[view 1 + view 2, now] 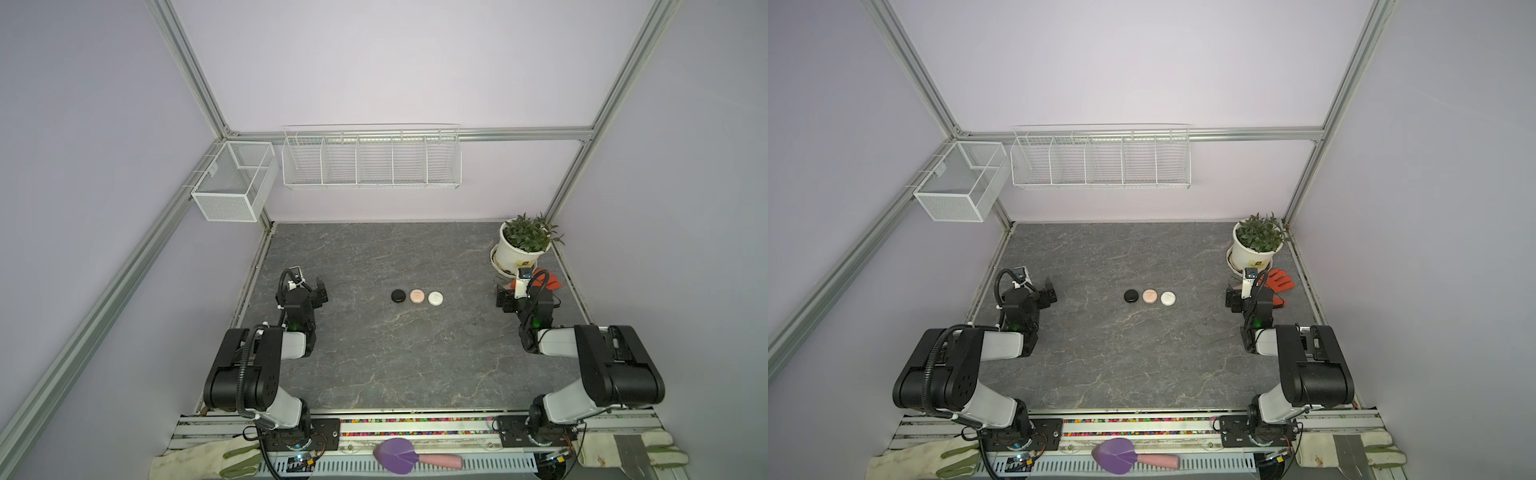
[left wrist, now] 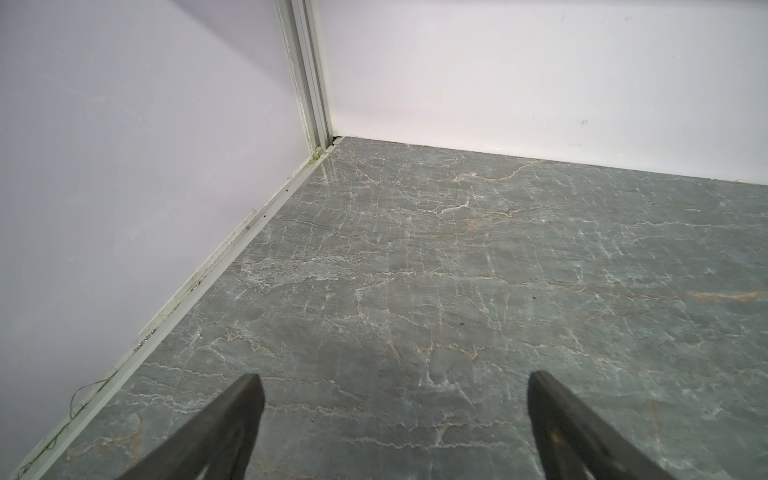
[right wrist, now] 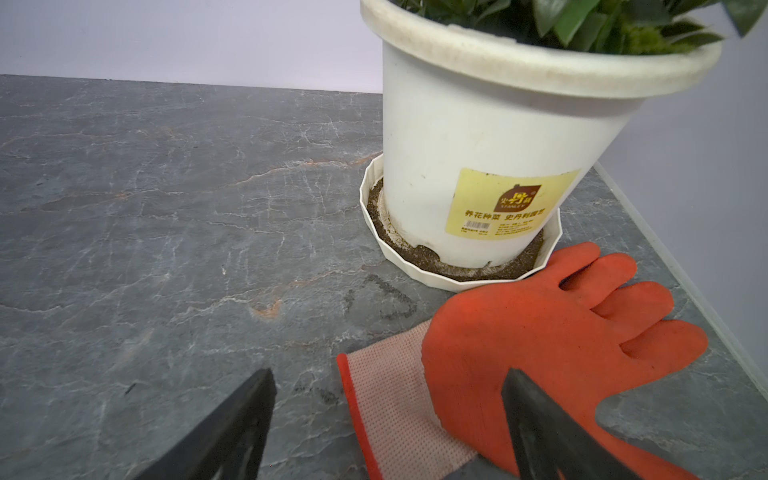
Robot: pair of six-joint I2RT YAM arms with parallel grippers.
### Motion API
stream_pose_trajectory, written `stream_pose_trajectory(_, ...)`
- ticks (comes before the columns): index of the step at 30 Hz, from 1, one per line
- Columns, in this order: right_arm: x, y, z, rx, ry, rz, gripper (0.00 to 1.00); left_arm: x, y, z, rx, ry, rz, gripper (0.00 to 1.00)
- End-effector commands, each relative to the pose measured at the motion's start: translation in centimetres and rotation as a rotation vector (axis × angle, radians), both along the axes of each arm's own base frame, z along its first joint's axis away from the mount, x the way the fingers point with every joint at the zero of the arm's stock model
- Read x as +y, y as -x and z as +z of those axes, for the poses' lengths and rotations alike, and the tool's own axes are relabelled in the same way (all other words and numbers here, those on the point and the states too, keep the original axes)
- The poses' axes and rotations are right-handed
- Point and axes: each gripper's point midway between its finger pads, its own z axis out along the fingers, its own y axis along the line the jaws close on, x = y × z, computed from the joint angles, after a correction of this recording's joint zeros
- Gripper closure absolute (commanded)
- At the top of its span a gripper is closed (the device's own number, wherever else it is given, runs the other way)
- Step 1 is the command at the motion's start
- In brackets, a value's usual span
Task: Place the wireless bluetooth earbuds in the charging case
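Your left gripper [image 2: 390, 386] is spread wide over the bare table [image 2: 457, 270] at the left of both top views, holding nothing. Your right gripper [image 3: 388, 382] is just as wide and also holds nothing. One of its fingers is over the orange glove [image 3: 540, 324], near the plant pot [image 3: 478, 158]. The black case [image 1: 398, 295], pink case [image 1: 416, 296] and white case [image 1: 435, 297] lie closed, side by side at mid-frame, well apart from both grippers with only table between. The earbuds cannot be seen.

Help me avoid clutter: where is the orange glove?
In both top views the orange glove lies at the table's right edge, against the plant saucer, with the right gripper over its cuff.
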Motion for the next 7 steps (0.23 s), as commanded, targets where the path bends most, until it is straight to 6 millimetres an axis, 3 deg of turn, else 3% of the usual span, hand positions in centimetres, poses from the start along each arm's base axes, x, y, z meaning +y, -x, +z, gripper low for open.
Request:
stream_pose_trajectory(1, 0.05, -0.56, 0.69, -0.017, 0.009, 0.001, 0.12, 0.18, -0.48, 0.64, -0.02, 0.003, 0.005, 0.01)
stream_pose_trajectory(7, -0.04, -0.52, 0.77, -0.021, -0.002, 0.002, 0.12, 0.18, -0.48, 0.64, -0.02, 0.003, 0.005, 0.01)
